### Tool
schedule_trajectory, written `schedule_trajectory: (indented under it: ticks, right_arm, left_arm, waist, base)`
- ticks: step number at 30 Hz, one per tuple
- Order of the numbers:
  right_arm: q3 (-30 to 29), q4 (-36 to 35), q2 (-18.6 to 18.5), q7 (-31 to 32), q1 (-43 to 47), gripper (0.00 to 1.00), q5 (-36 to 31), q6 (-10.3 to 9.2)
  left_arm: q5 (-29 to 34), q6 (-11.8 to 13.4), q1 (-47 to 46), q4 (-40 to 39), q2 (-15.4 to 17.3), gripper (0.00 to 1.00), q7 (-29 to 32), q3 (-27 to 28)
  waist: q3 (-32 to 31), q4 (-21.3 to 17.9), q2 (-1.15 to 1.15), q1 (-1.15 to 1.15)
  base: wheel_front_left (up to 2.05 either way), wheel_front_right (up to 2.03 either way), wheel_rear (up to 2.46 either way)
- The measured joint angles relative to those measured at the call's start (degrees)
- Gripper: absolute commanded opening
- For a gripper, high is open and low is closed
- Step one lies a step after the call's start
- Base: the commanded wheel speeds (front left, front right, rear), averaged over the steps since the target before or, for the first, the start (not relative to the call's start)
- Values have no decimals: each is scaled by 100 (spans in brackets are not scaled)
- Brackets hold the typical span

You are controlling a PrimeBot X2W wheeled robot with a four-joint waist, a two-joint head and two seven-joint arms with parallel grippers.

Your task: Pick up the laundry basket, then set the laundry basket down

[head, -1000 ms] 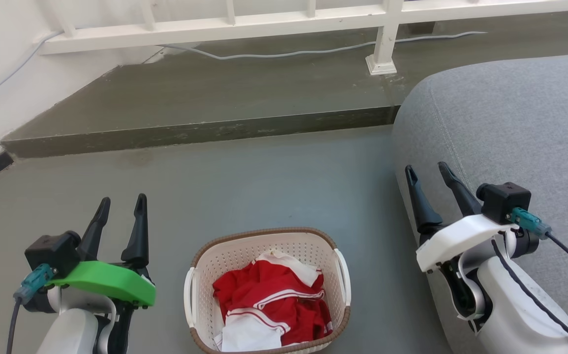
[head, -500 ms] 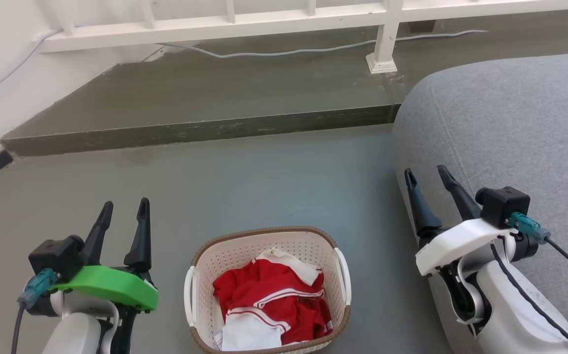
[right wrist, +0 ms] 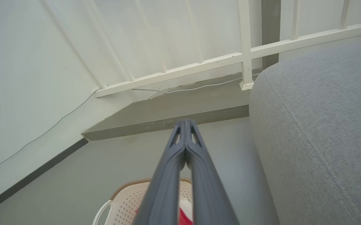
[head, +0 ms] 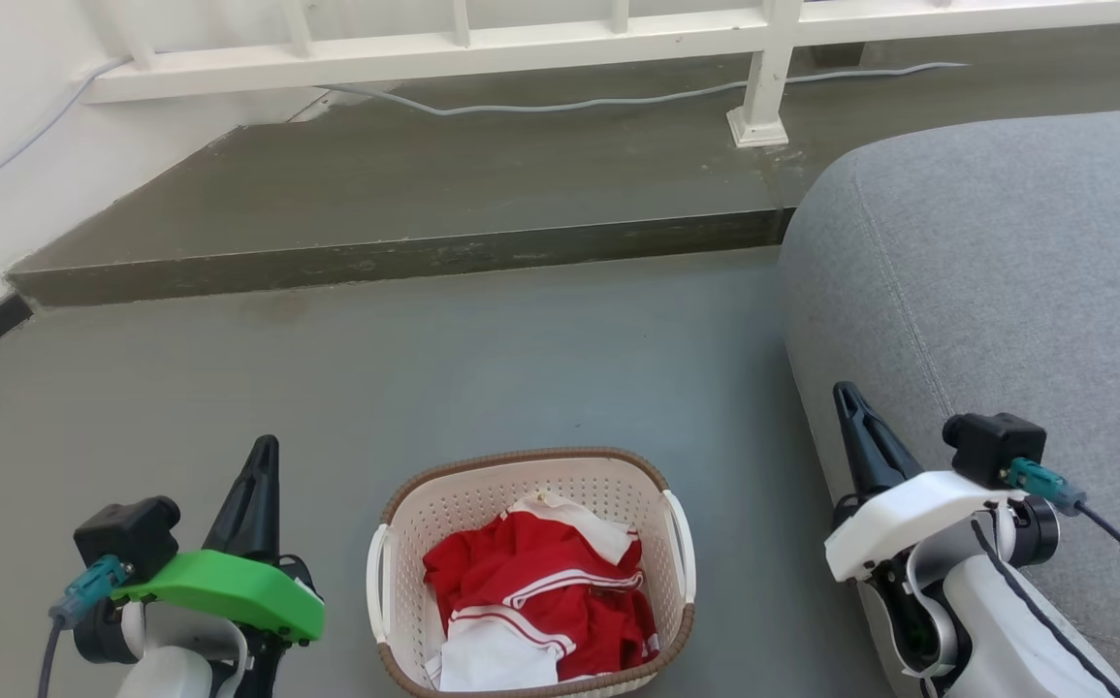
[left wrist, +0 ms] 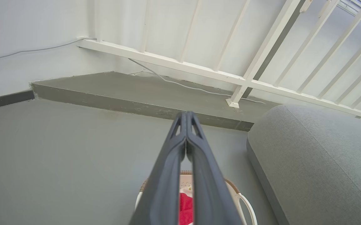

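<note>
Laundry basket (head: 467,504) on near floor (head: 521,368), holding red-and-white clothes (head: 540,591). Left gripper (head: 265,451) just left of it, right gripper (head: 848,397) right, against grey sofa (head: 1006,291). Both jaws pressed together, empty.

White railing (head: 521,44) stands on raised step (head: 404,184) beside grey sofa (head: 1006,271).

Head camera high, looking down, wrist cameras low, facing forward, all sharing laundry basket (head: 463,499), railing (head: 521,44)
</note>
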Motion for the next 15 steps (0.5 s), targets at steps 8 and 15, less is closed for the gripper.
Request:
schedule_trajectory:
  ticks: [8, 15]
  right_arm:
    - [-222, -34, 52, 168, 0, 0, 613, 75]
    - [-452, -73, 91, 312, 10, 0, 1037, 156]
  left_arm:
    - [-558, -1, 0, 7, -30, 0, 176, 154]
    - [-932, -5, 0, 5, -65, 0, 316, 272]
  waist:
    - [-19, 51, 0, 0]
    - [-31, 87, 0, 0]
  base:
    - [0, 0, 0]
    - [0, 0, 0]
